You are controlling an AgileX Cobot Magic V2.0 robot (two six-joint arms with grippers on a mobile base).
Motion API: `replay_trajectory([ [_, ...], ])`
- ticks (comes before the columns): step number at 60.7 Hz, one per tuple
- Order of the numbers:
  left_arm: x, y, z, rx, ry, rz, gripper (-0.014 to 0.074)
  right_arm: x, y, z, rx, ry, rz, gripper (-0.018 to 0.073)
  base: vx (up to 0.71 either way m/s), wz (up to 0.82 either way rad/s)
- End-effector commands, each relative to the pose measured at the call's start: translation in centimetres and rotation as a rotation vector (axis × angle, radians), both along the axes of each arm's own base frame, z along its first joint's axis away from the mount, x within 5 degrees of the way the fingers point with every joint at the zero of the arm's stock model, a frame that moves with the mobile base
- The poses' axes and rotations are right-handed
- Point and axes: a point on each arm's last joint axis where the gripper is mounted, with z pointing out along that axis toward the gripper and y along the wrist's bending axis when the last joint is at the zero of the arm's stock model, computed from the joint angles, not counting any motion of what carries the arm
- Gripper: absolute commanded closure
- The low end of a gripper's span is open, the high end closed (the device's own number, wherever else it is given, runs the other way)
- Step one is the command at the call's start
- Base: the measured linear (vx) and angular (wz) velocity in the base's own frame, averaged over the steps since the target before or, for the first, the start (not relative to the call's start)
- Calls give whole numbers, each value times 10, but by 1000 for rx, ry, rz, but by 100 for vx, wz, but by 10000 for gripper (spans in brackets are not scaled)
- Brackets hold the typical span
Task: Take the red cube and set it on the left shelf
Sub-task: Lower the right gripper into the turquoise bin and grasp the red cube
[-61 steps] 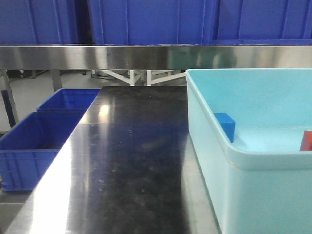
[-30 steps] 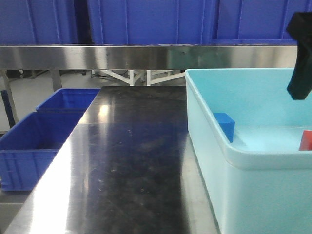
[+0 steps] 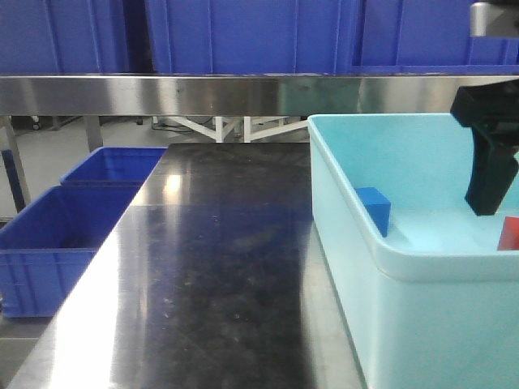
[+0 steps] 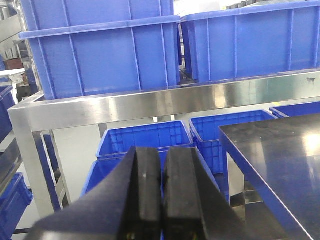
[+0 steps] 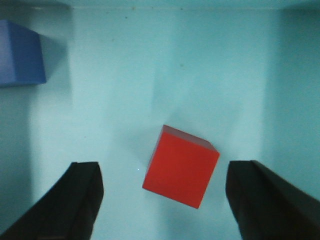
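Two tools appear across three views.

Front view: the right tool hangs inside the pale tub on the tabletop. The red cube lies just below the tool and to its right. The blue cube sits well off to its left.

Left wrist view: the left tool has its fingers pressed together on nothing. Blue crates stand ahead of it, beside the tabletop.

Right wrist view: the right tool is spread wide. The red cube rests on the tub floor between the fingers and just ahead of them, turned askew to them.

Judged step: approach to grasp. The next move calls for descent, probably a wrist rotation to square the pads on flat faces, then closure.
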Motion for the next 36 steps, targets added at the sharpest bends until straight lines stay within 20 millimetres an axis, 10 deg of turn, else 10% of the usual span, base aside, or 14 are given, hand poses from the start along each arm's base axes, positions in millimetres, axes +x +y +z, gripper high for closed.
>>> replay_trajectory([
  [1, 1, 0, 0, -8, -53, -1, 491, 6, 2, 10, 17, -64, -1, -54, 0, 0],
  [36, 1, 0, 0, -8, -53, -1, 491, 20, 5, -20, -5, 9, -1, -54, 0, 0],
])
